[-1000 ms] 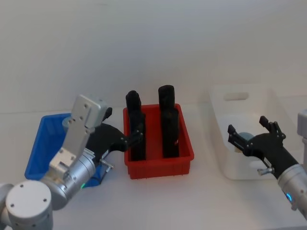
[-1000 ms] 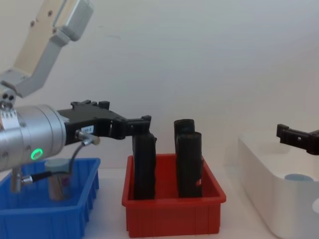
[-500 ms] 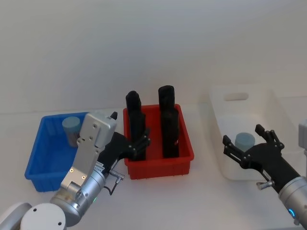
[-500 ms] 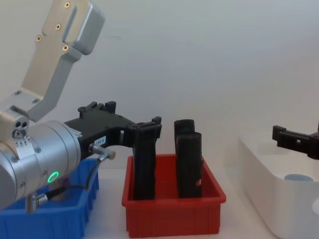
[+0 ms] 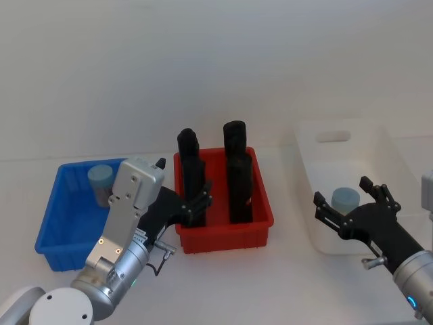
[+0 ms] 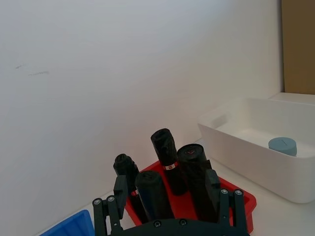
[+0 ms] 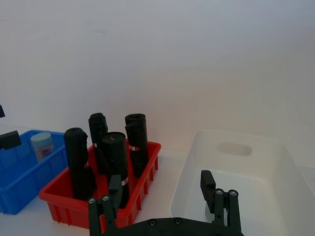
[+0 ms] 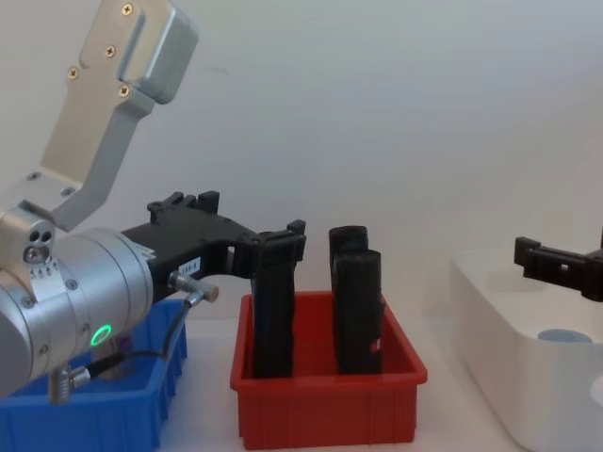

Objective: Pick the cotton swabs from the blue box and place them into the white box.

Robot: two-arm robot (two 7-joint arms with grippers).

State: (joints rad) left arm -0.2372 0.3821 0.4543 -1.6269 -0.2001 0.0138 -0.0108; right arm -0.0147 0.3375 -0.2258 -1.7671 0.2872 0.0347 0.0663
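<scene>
- Since one small clear cylindrical jar of cotton swabs point(image 5: 101, 181) with a pale blue lid stands in the low rectangular bright-blue plastic box point(image 5: 53, 215), I judge the step in hand to be fetching this jar with the left gripper point(image 5: 196, 203).
- I read the head view as a clock face, with twelve o'clock pointing away from the robot.
- On this clock the jar stands upright at about ten o'clock from the left gripper and well apart from it. It is in the far half of the blue box, near the twelve o'clock wall.
- The left gripper is released. Its black fingers point(image 6: 109, 211) are spread wide and nothing is between them.
- It hovers at the eight o'clock corner of the red ribbed plastic bin point(image 5: 223, 237), just beside the tall black upright blocks point(image 5: 235, 139).
- To do the step well, the left gripper should first rise clear of the red bin's rim and the blocks, and then travel toward ten o'clock.
- It should descend from above with the fingers kept wide and the jar centred between them, and close on the clear body below the lid. The grip should be gentle, because such a light jar probably tips easily.
- The right gripper point(image 5: 343, 191) is also released and empty. It hovers at the six o'clock edge of the large smooth white plastic tub, the white box point(image 5: 358, 132).
- A second jar point(image 6: 282, 146) stands on the floor of the white box, just at twelve o'clock from that gripper.
</scene>
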